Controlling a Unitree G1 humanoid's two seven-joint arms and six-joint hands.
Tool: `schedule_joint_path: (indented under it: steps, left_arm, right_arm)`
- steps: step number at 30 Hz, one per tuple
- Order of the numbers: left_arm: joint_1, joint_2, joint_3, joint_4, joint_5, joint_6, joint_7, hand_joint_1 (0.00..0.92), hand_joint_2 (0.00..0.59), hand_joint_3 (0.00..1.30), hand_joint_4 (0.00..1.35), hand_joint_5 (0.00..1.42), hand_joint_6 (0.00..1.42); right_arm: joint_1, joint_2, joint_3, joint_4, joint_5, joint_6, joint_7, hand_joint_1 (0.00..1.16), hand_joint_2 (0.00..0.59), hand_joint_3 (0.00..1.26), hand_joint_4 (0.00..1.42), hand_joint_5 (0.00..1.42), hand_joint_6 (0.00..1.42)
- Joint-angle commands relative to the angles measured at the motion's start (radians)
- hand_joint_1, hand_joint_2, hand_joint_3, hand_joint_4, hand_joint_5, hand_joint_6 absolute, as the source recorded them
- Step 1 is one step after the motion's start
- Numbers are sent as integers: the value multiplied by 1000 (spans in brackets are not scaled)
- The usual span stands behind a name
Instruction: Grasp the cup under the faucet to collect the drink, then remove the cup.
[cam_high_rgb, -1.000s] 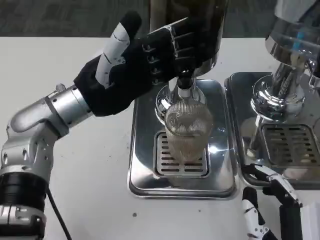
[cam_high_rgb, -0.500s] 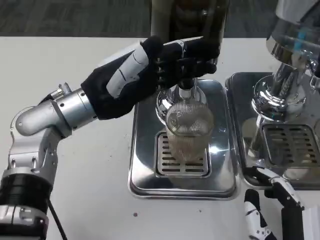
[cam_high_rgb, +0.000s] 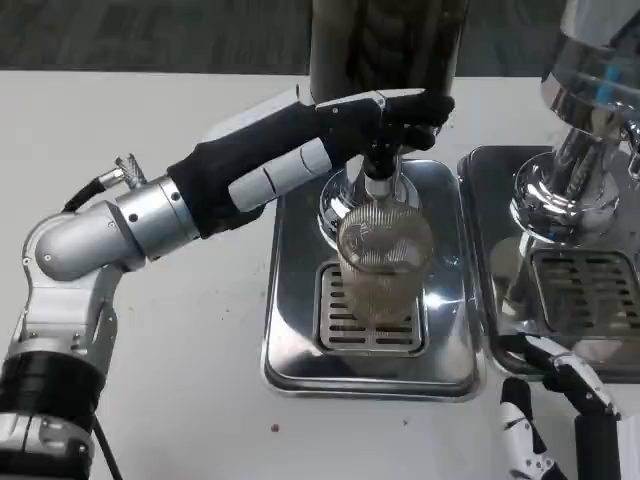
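A clear ribbed cup (cam_high_rgb: 383, 262) stands upright on the grille of the steel drip tray (cam_high_rgb: 296, 310), right under the faucet (cam_high_rgb: 381, 178). My black-gloved left hand (cam_high_rgb: 300, 152) reaches in from the left, above the cup. Its fingers stretch across to the faucet lever (cam_high_rgb: 412, 112) and curl over it. It does not touch the cup. The drink level in the cup is hard to read. My right hand (cam_high_rgb: 560, 420) waits at the bottom right, by the tray's near corner, fingers apart and holding nothing.
The dark dispenser tank (cam_high_rgb: 385, 45) rises behind the faucet. A second chrome dispenser (cam_high_rgb: 585, 120) with its own drip tray (cam_high_rgb: 585, 290) stands close on the right. White table (cam_high_rgb: 180, 330) stretches to the left and in front.
My left hand has turned from an upright, spread pose to lying flat, and has reached right until its fingertips curl over the faucet lever. The cup has stayed in place.
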Motion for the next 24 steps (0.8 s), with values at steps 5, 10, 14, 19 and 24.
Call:
schedule_joint_path:
  steps: [5,10,14,19,24]
  left_arm:
    - [64,29,-74,-48,90,-126,61,0,110,160,96,143,0]
    - [79,50,-97,-58,117,-169,111,0,110,160,87,138,0]
    - [85,60,-107,-60,123,-186,132,0,110,151,82,129,0]
    - [86,72,-125,-61,139,-219,165,0,111,150,75,122,0]
    - [87,77,-135,-59,151,-255,184,0,113,150,72,118,0]
  right_arm:
    - [-27,-34,-22,0,42,-21,38,290,477,433,332,341,361]
    - [-34,-43,-27,-9,57,-20,60,290,477,426,327,341,360]
    - [-35,-45,-32,-14,65,-20,73,288,472,420,323,331,347]
    - [-34,-46,-39,-21,70,-21,86,285,465,416,323,329,346]
    - [-35,-45,-45,-33,74,-20,101,295,438,379,309,314,338]
